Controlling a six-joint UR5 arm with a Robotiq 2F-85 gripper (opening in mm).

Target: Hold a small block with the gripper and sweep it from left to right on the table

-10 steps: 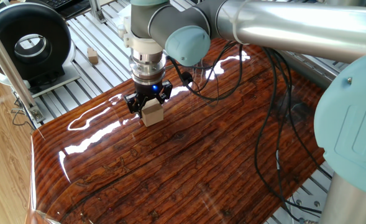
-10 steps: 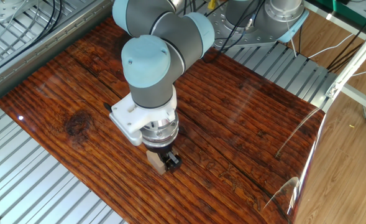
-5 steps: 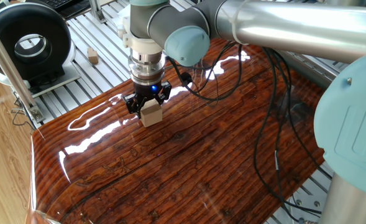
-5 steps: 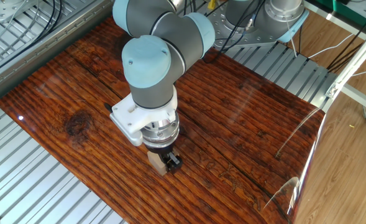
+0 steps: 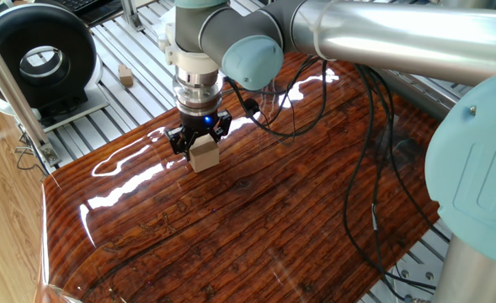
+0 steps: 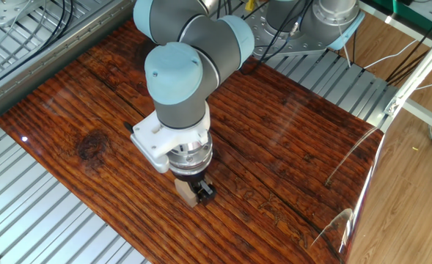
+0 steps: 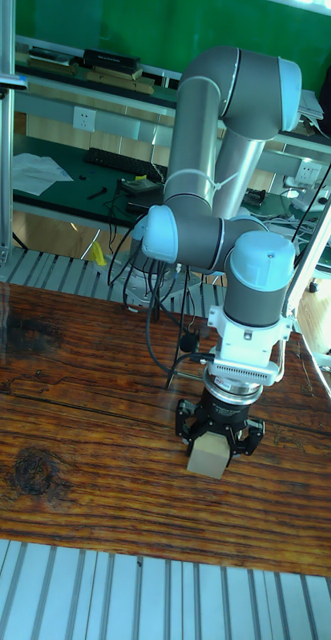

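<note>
On table (image 5: 256, 219): gripper (image 5: 200, 141) fingers clamped on small block (image 5: 203, 154); block bottom touching board.

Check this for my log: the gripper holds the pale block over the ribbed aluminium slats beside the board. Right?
Not quite. The gripper does hold the small block, but over the glossy wooden table, not the aluminium slats. The tall fixed view shows this.
</note>
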